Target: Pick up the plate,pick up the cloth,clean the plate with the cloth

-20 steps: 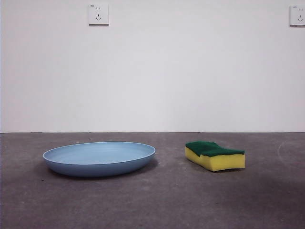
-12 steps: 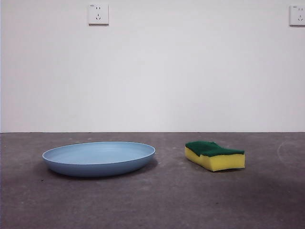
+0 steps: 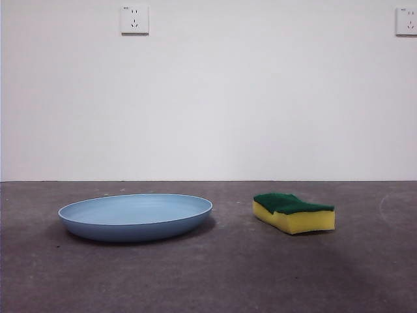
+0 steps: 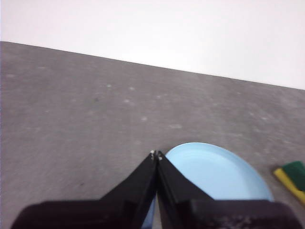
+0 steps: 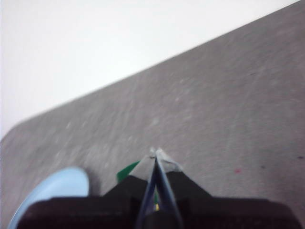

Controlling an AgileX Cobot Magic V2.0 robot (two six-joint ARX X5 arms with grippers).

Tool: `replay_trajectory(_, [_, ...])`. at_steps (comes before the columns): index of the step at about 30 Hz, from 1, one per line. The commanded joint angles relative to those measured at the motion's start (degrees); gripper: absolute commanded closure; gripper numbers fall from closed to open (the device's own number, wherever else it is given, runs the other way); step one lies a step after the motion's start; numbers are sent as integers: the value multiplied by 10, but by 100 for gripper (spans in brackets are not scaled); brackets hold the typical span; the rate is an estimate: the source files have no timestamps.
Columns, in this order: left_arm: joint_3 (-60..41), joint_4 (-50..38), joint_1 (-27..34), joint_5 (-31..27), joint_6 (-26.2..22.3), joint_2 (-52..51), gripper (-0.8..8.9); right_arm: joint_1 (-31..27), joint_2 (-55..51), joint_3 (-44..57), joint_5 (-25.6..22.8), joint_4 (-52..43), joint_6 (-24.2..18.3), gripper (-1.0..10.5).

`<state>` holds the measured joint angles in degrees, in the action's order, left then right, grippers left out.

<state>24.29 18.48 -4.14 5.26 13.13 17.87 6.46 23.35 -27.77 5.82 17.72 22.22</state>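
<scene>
The plate (image 3: 135, 216) is seen lying flat on the grey table (image 3: 215, 280), left of centre in the front view, rim up and untouched. The cloth (image 3: 294, 212), which is in fact a yellow sponge with a dark green scouring top, is set to the right of it at about the same depth, well apart from the plate, with bare table between them. Its long axis is laid roughly left to right, angled slightly away from the camera at its left end. Neither thing has been lifted, so the first step is judged not yet done.

No arm is shown in the front view. In the left wrist view the left gripper (image 4: 156, 155) is held above the table with its jaws pressed together and nothing between them; the plate (image 4: 214, 171) is seen just beyond the tips, and a corner of the cloth (image 4: 293, 174) shows at the picture's edge. In the right wrist view, which is blurred, the right gripper (image 5: 155, 152) is likewise closed and empty, with a sliver of green (image 5: 128, 172) just beside the jaws and the plate (image 5: 57, 188) further off to one side.

The left arm is thus judged nearer the plate and the right arm nearer the cloth; each pair of jaws would need to be spread before a grasp.

Furthest back, a white wall (image 3: 260, 98) with two sockets is seen.
</scene>
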Motion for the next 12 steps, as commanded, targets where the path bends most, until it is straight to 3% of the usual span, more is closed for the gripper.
replay_trajectory(1, [54, 23, 1, 26, -25, 74, 819, 0, 83, -78, 49, 45, -56, 957])
replay_trajectory(7, [165, 126, 1, 81, -74, 221, 817, 0, 239, -227, 137, 183, -143, 946])
replay_trajectory(12, [223, 201, 0, 113, -74, 306, 810, 0, 327, -297, 153, 259, -184, 901])
